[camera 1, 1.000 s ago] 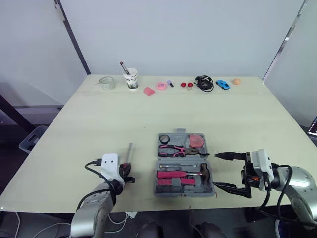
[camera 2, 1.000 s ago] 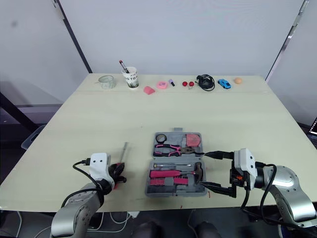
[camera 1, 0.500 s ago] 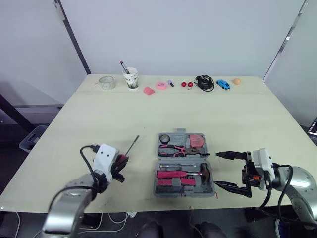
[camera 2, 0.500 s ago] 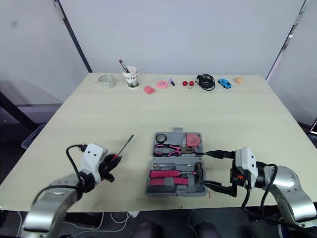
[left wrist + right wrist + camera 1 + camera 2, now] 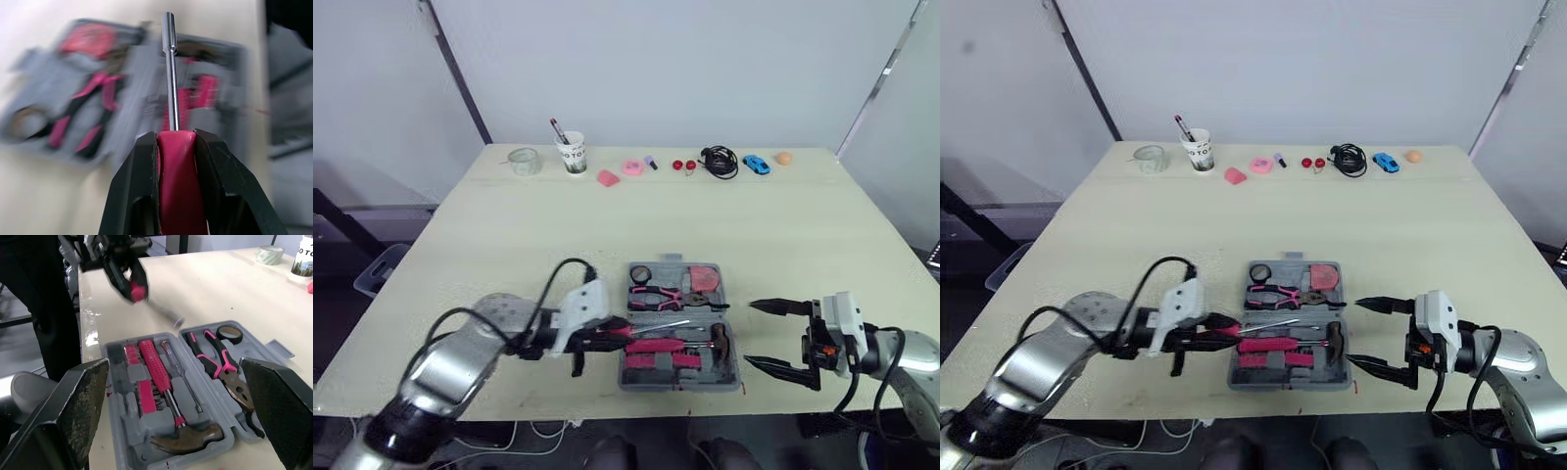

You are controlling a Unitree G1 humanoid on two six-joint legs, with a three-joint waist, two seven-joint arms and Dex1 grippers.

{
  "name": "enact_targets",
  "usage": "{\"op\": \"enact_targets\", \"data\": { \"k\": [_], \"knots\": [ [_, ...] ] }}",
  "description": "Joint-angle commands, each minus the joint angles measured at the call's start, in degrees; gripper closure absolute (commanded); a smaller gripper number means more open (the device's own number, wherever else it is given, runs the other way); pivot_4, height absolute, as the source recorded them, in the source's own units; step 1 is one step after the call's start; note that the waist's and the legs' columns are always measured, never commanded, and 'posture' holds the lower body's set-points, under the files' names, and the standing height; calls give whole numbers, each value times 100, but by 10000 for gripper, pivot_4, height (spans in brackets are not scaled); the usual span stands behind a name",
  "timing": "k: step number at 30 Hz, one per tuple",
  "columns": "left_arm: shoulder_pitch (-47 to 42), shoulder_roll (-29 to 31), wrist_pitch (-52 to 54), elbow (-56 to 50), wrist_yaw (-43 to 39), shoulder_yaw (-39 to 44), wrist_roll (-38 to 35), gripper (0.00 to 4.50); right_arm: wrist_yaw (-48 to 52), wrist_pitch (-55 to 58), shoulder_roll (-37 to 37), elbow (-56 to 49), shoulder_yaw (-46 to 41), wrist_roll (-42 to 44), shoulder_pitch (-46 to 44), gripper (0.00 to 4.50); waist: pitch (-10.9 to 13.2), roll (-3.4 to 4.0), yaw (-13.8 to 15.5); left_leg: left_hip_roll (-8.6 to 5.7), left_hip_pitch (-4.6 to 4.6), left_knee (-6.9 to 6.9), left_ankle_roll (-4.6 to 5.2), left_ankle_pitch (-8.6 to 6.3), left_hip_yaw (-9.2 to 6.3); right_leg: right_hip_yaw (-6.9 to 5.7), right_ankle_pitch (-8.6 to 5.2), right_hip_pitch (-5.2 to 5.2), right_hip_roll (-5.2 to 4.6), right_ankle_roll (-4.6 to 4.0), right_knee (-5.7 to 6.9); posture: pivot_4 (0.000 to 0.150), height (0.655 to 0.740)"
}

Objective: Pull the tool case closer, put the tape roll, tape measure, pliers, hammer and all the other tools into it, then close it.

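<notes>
Tool case lies open at lower centre of the head view, both halves flat on the table. Upper half: black tape roll at left, pink-handled pliers across the middle, red tape measure at right. Lower half: hammer at the right end, a pink-handled tool beside it. Left gripper sits at the case's left edge, fingers clamped tight on the red handle of a screwdriver. The shaft points right, across the left part of the case near the hinge line; cannot tell whether the tip touches anything. Right gripper is just right of the case at lower right, jaws spread wide, nothing between them. Along the table's far edge, top of frame: paper cup with pens, black cable, blue toy car, well apart from the case.
</notes>
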Motion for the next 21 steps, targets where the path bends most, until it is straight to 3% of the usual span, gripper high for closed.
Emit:
{"op": "enact_targets", "data": {
  "k": [1,21],
  "knots": [
    [-269,76,-139,45,-181,-541,495,39136,-32,-46,-55,-187,-204,56,47,0,0,0,-28,0,1,0,0,0,-1,3,0,1,1,1,0,1500,7400],
    [-807,-595,750,94,-93,-1750,1247,39136,398,-21,-488,-116,-359,51,449,0,0,1,-28,1,-9,7,1,0,-12,11,0,-1,17,2,1,1500,7400]
  ]
}}
